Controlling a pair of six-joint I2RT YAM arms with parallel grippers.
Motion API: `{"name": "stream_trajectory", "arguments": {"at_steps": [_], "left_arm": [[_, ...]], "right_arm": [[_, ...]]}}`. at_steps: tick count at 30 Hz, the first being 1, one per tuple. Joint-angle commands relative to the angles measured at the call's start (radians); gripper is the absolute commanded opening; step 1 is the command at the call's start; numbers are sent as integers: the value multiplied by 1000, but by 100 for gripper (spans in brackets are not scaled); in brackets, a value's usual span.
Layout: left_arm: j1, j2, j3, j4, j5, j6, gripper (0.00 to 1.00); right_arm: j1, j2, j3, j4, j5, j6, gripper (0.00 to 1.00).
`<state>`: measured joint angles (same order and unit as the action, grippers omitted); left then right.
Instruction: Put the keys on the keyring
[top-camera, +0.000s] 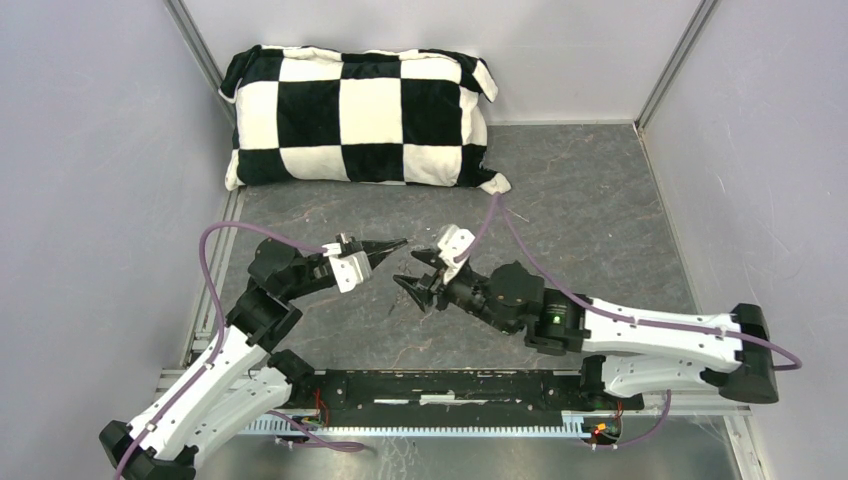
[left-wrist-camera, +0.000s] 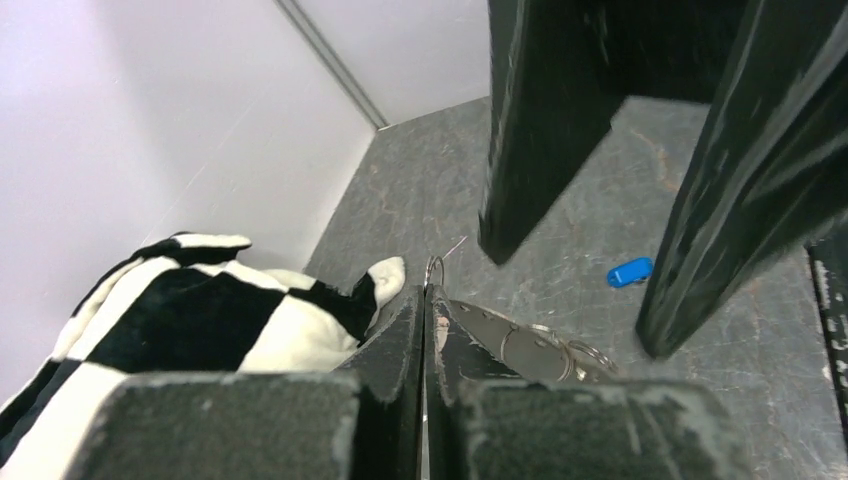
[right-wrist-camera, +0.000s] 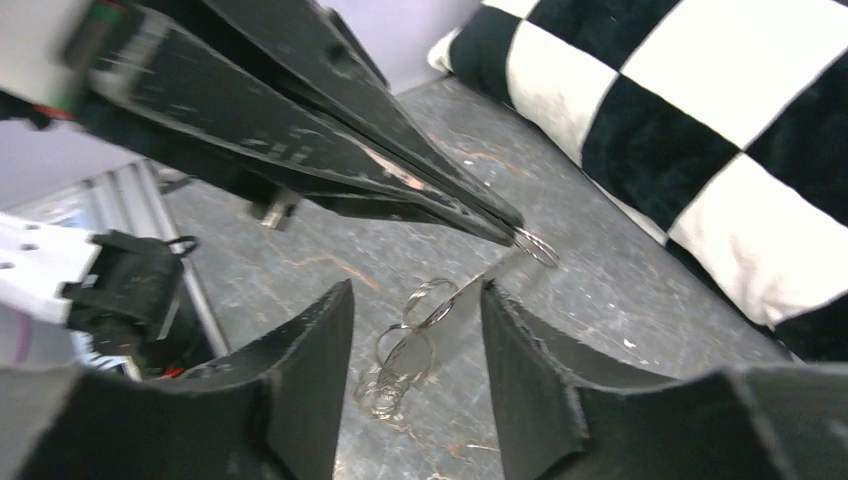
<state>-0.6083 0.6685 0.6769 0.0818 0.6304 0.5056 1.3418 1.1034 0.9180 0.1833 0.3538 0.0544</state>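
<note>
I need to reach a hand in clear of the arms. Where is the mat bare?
Barest: the mat right of the pillow, out to the right wall. A narrower strip lies between the grippers and the base rail. Crowded at centre: the left gripper pinches the keyring before the open right gripper, blue key nearby.

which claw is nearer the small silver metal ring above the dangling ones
Left. The left claw is shut on the small silver metal ring; the open right claw is apart from it, fingers flanking the linked rings hanging beneath.
</note>
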Motion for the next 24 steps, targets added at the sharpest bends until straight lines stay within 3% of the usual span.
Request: {"name": "stream_trajectory", "arguments": {"at_steps": [1, 6, 11, 24], "left_arm": [[-1, 9, 95, 4, 138, -56, 2], [1, 41, 150, -57, 314, -110, 2], [1, 102, 245, -195, 477, -110, 2], [1, 147, 317, -233, 597, -184, 2]], "right_arm": [[4, -126, 44, -64, -178, -45, 62], [-2, -231, 77, -212, -288, -155, 64], [-3, -322, 61, -238, -295, -249, 65], [-8, -290, 127, -390, -421, -381, 61]]}}
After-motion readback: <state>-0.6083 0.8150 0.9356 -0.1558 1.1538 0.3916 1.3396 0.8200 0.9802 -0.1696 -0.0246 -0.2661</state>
